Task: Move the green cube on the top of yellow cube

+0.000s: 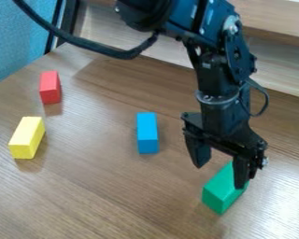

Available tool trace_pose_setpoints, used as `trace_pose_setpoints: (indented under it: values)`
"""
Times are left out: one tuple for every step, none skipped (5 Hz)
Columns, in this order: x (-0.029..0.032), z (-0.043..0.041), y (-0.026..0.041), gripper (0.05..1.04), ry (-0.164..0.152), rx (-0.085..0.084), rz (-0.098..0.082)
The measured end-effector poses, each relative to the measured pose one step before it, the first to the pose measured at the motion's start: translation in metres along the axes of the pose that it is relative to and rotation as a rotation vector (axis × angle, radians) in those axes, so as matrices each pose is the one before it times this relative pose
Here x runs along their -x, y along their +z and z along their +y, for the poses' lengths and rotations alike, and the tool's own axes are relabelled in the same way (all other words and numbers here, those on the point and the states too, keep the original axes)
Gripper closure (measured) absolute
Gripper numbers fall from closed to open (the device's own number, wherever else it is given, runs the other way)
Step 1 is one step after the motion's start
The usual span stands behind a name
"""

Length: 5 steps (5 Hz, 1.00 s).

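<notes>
The black gripper hangs down at the right of the camera view, its two fingers spread apart. Below it the green block lies on the wooden table; the right finger covers part of the block's upper right end, and the left finger stands up and left of the block. Whether that right finger touches the block I cannot tell. At the far left lies the yellow block, its long side slanting, with nothing on its top.
A blue block lies between the yellow block and the gripper. Farther back on the left is a red block. A wooden panel runs along the table's back edge, and a black cable loops from the arm above the table.
</notes>
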State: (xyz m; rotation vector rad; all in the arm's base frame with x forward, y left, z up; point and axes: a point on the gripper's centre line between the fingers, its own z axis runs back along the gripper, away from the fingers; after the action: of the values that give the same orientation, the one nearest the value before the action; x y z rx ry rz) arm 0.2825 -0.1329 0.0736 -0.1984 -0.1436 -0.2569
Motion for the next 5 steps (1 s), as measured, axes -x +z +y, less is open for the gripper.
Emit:
trace_pose_setpoints:
  values:
    - [0.00136, -0.00058, -0.01265, 0.084, -0.0017, -0.0214, 0.0196]
    - [-0.00388, 0.00414, -0.01319, 0.084, 0.0095, -0.0264, 0.0209]
    - [-0.00194, 0.00370, -0.00876, 0.084, 0.0040, -0.0207, 0.0142]
    - [-0.00200, 0.00207, -0.00805, 0.157, 0.0026, -0.0112, 0.0084]
    - [-0.00047, 0.00163, -0.00398, 0.423, 0.0220, -0.0041, -0.0281]
